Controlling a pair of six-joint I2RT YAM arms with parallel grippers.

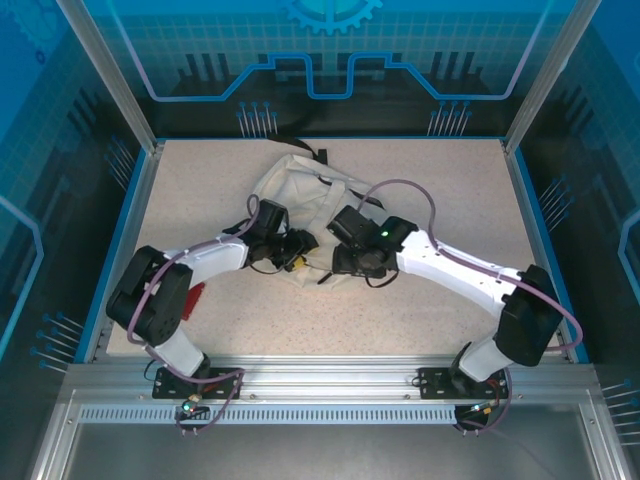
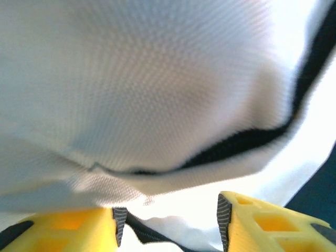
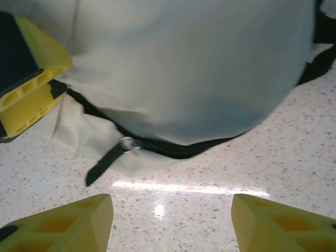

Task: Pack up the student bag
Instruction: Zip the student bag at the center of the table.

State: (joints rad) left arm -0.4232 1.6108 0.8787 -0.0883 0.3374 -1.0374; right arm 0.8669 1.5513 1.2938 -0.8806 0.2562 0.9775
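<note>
The student bag (image 1: pixel 298 186) lies crumpled in the middle of the table, cream fabric with black straps at its far end. My left gripper (image 1: pixel 298 256) is at the bag's near edge. Close up, the bag's cloth (image 2: pixel 157 79) and a black zipper line (image 2: pixel 247 139) sit just ahead of the left gripper (image 2: pixel 168 218). Its jaws stand apart, with loose fabric lying between the pads unpinched. My right gripper (image 3: pixel 170 212) is open over bare table, facing the bag (image 3: pixel 184 68). The bag's metal zipper pull (image 3: pixel 127 143) and black tab (image 3: pixel 102 164) lie just ahead.
A red object (image 1: pixel 195 298) peeks out from under the left arm near the table's left side. The speckled tabletop (image 1: pixel 440 190) has blue raised edges and metal posts at its corners. Both yellow fingers of the left gripper (image 3: pixel 29 79) show in the right wrist view.
</note>
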